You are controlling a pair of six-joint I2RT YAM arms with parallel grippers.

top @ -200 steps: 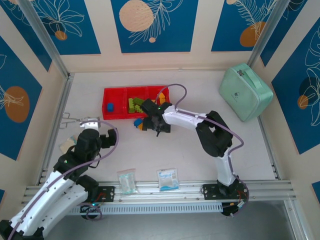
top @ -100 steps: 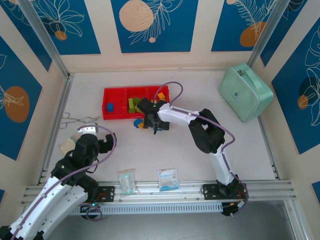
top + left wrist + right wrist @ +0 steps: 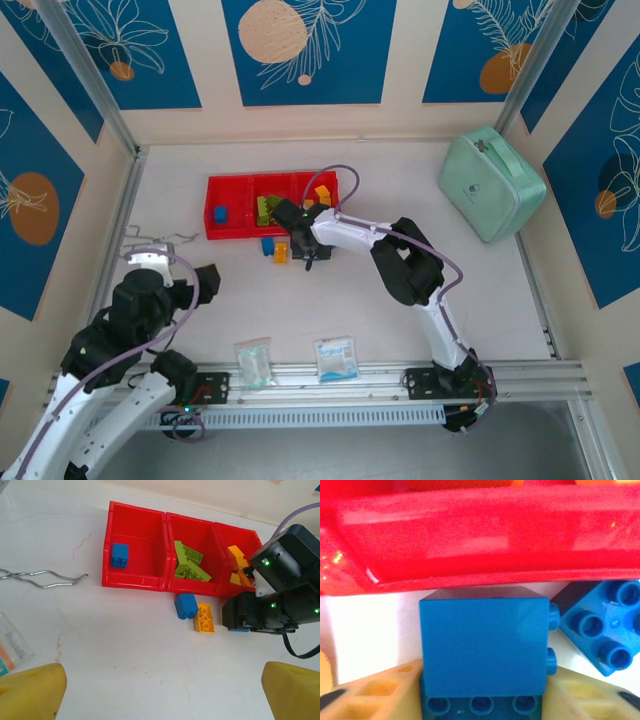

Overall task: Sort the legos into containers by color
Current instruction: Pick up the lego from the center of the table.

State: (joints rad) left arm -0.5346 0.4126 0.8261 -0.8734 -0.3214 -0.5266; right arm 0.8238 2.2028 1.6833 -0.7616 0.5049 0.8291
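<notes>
A chunky blue plastic brick [image 3: 484, 640], on the surface just beside the near wall of the long red three-bin plastic tray [image 3: 135, 582], is pinched by the right gripper [image 3: 485, 700]. The left gripper [image 3: 162, 690] is spread. A lift towards the left bin seems called for next. Print on the clear packets [image 3: 336, 357] cannot be read.
</notes>
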